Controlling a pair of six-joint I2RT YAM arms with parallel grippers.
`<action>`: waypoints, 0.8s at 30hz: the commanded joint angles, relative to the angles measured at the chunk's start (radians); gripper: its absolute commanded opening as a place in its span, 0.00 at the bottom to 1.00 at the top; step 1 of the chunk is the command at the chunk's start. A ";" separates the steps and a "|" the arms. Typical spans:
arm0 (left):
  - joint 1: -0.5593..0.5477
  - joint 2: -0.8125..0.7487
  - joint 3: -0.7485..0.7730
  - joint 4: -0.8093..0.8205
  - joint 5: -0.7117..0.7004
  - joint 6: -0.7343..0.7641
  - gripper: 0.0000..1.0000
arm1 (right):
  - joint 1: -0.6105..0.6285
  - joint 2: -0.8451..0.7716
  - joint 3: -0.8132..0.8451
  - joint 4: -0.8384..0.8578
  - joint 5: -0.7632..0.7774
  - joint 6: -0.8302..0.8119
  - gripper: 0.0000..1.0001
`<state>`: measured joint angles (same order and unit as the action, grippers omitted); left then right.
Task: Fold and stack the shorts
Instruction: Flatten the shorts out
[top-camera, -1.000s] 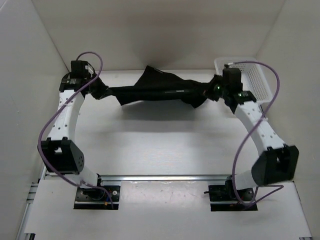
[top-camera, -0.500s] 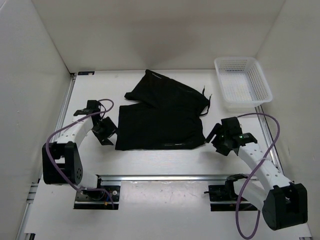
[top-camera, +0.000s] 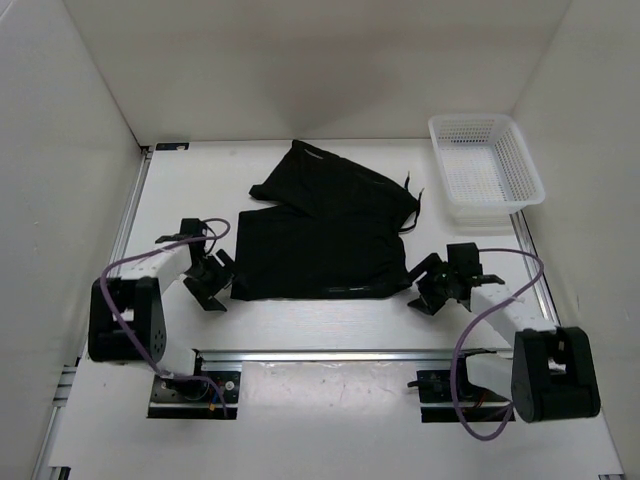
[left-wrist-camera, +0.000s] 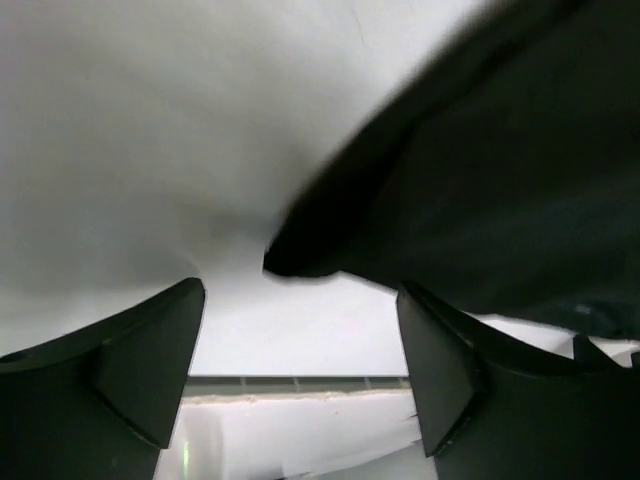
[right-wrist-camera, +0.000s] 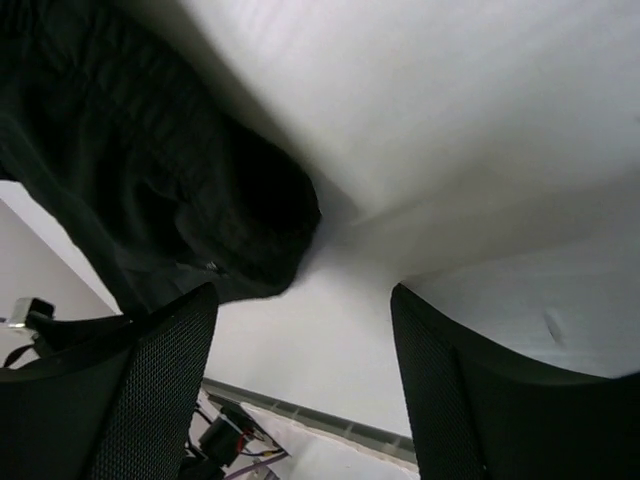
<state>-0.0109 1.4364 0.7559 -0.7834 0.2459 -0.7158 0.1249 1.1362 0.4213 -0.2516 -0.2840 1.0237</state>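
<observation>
Both stand open, empty — left pincer (top-camera: 208, 280), right pincer (top-camera: 431, 290); each should pinch the shorts (top-camera: 320, 235) corner just ahead of its jaws — low, square.

Shorts (top-camera: 325, 235): black with small pale marks near the hems; drawstring (top-camera: 414, 205) black. Basket (top-camera: 490, 212): white, mesh-patterned. Surface (top-camera: 300, 320): plain white. Left claw (top-camera: 212, 282) and right claw (top-camera: 428, 290): black. Arms (top-camera: 505, 305): white links, black joints. Cables (top-camera: 462, 345): purple. Surrounding walls (top-camera: 300, 70): plain off-white.
</observation>
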 joint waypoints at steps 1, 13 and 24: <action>-0.006 0.071 0.066 0.081 -0.017 -0.011 0.86 | 0.009 0.082 0.057 0.136 -0.017 0.026 0.73; -0.015 0.233 0.333 0.090 0.044 -0.011 0.10 | 0.029 0.328 0.439 0.072 0.075 -0.074 0.00; 0.057 0.418 1.565 -0.226 0.128 -0.048 0.10 | -0.057 0.632 1.495 -0.207 -0.030 -0.191 0.00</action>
<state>0.0063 1.8835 2.0846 -0.9134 0.3309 -0.7406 0.0853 1.7313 1.7023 -0.3874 -0.2581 0.8864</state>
